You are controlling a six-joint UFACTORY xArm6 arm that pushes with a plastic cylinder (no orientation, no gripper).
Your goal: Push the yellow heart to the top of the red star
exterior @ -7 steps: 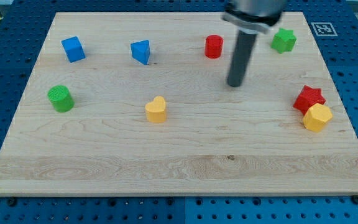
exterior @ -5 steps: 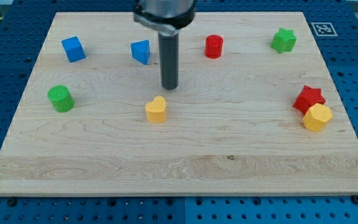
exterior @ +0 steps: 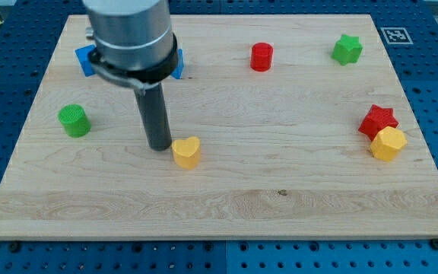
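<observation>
My tip (exterior: 159, 146) touches the yellow heart's (exterior: 187, 152) left side; the red star (exterior: 378, 120) sits far right on the bench (exterior: 226, 205). There is no tool to spread or close.

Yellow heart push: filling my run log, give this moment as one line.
my tip: touching yellow heart, view's left side | red star: far right, against yellow block | push: underway

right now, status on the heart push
My tip at yellow heart, its left side. Red star far right, yellow block against it. Path between clear.
</observation>
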